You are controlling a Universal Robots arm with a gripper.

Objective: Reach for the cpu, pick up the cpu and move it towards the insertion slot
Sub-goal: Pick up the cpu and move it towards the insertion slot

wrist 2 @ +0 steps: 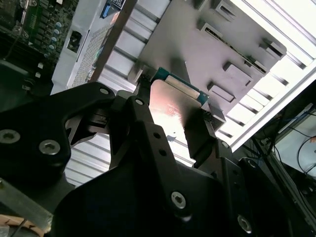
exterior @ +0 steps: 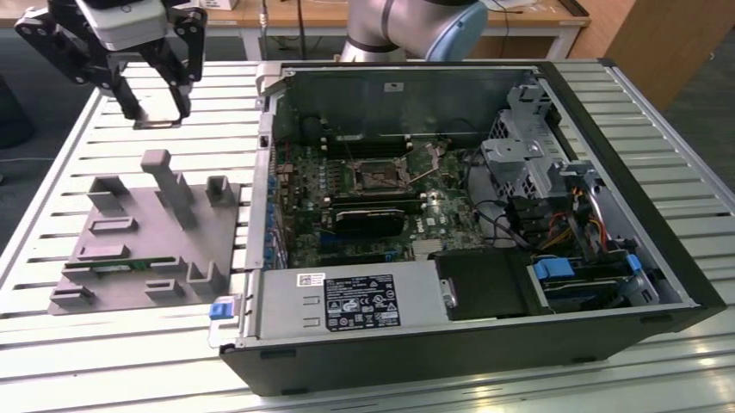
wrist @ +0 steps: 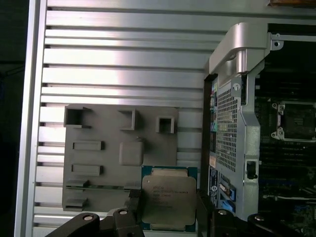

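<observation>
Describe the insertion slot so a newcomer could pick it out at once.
Find the open computer case on the slatted table and look at its green board. Near the board's middle sits the insertion slot, just above a long black card. It is square and dark with a shiny metal frame, unlike the narrow slots around it.

Robotics lab or test workshop, slatted aluminium workbench [exterior: 344, 379], opened desktop computer case [exterior: 460, 215] lying on its side with motherboard [exterior: 356, 198] exposed, grey plastic parts tray [exterior: 150, 232] beside it, robot arm base [exterior: 402, 26] behind, wooden desks [exterior: 287, 13] beyond
</observation>
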